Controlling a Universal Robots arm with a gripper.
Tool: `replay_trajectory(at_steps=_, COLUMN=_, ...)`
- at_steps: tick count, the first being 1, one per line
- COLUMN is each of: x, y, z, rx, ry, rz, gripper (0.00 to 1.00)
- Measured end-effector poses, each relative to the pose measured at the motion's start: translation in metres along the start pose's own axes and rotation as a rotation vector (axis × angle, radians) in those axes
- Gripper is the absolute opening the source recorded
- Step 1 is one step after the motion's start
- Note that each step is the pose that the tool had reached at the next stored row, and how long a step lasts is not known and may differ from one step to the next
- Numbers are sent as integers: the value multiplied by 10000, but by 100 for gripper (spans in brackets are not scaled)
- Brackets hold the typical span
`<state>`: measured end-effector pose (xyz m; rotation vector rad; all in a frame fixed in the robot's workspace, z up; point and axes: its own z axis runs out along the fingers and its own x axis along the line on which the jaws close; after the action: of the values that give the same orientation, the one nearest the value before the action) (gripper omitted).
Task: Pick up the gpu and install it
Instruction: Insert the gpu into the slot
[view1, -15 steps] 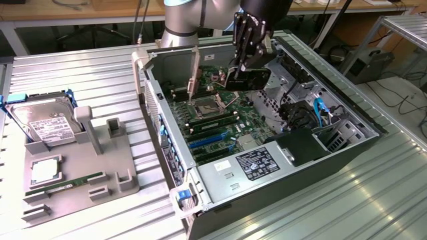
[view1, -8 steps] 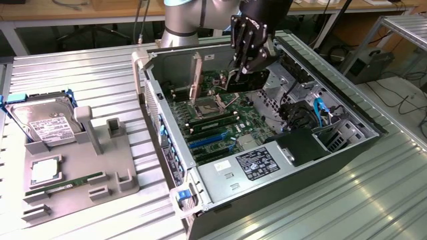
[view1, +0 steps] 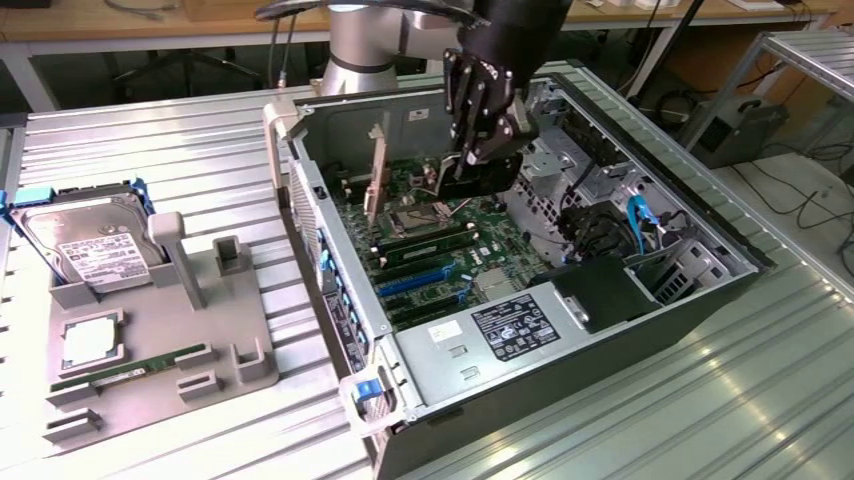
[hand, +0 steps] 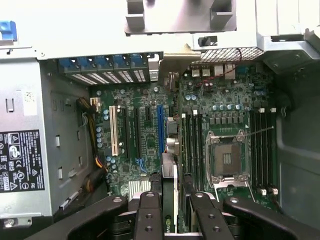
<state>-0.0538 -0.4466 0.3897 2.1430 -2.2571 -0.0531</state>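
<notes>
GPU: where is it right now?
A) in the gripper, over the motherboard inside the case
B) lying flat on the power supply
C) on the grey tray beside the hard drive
A: the gpu sits edge-on in the shut gripper, above the motherboard inside the open case.

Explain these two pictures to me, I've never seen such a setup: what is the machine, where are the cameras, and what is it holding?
A robot arm with a gripper reaches into an open computer case lying on a ribbed metal table. One picture comes from a camera off the arm. The other comes from a camera on its wrist, facing the motherboard. The gripper is shut on the gpu, a thin card seen edge-on over the board. Beside the case, a grey holder carries a hard drive and a memory stick.
</notes>
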Motion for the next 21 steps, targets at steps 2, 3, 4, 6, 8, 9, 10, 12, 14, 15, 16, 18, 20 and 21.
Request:
replay_trajectory(at_steps=2, x=11, y=9, z=47, rx=-1, ry=6, rz=-119, gripper=26)
replay_trajectory(at_steps=3, x=17, y=8, z=66, rx=-1, ry=9, rz=-182, gripper=26)
replay_trajectory(at_steps=4, x=33, y=6, z=98, rx=-1, ry=14, rz=-296, gripper=26)
replay_trajectory(at_steps=6, x=66, y=3, z=135, rx=-2, ry=18, rz=-405, gripper=26)
replay_trajectory(at_steps=8, x=103, y=0, z=181, rx=-1, ry=19, rz=-486, gripper=26)
replay_trajectory(at_steps=9, x=110, y=1, z=195, rx=-1, ry=19, rz=-499, gripper=26)
replay_trajectory(at_steps=10, x=115, y=3, z=218, rx=-1, ry=21, rz=-511, gripper=26)
replay_trajectory(at_steps=12, x=115, y=10, z=273, rx=4, ry=20, rz=-518, gripper=26)
replay_trajectory(at_steps=14, x=115, y=12, z=307, rx=14, ry=20, rz=-519, gripper=26)
replay_trajectory(at_steps=15, x=112, y=13, z=324, rx=22, ry=19, rz=-518, gripper=26)
replay_trajectory(at_steps=16, x=111, y=14, z=339, rx=30, ry=29, rz=-519, gripper=26)
replay_trajectory(at_steps=18, x=111, y=14, z=352, rx=33, ry=73, rz=-518, gripper=26)
replay_trajectory(at_steps=20, x=112, y=19, z=370, rx=56, ry=86, rz=-517, gripper=26)
replay_trajectory(at_steps=21, x=112, y=23, z=381, rx=76, ry=88, rz=-519, gripper=26)
